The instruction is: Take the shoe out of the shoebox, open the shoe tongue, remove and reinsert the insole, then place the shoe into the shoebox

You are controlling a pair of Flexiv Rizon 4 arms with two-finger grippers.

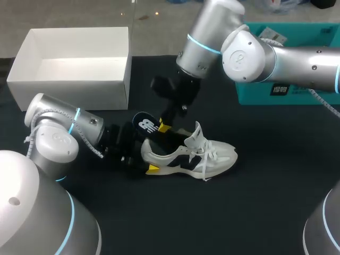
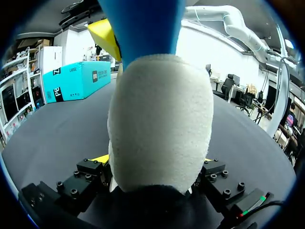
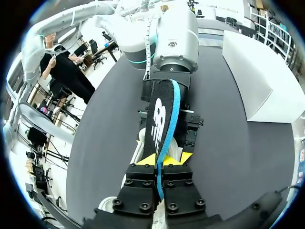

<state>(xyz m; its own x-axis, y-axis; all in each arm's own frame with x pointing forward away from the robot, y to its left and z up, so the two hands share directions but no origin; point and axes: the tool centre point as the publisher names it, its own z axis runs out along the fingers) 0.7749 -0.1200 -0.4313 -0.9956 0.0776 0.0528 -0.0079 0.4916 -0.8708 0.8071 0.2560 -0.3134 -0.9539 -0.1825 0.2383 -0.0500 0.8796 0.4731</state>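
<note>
A white sneaker with navy trim [image 1: 196, 156] stands upright on the black table, toe to the right. My left gripper [image 1: 146, 159] comes in low from the left and holds the heel, with the white heel [image 2: 162, 124] filling the gap between its widely spread fingers. A dark insole with a blue underside [image 1: 144, 125] sticks up out of the shoe's opening. My right gripper [image 1: 163, 127] reaches down from above and is shut on the insole [image 3: 159, 114], whose edge is pinched between the yellow tips [image 3: 164, 160]. The white shoebox [image 1: 69, 93] stands open at the back left.
A teal box [image 1: 255, 98] sits at the back right, partly behind my right arm. The shoebox wall is just behind my left arm. Black table surface lies bare in front of and to the right of the shoe.
</note>
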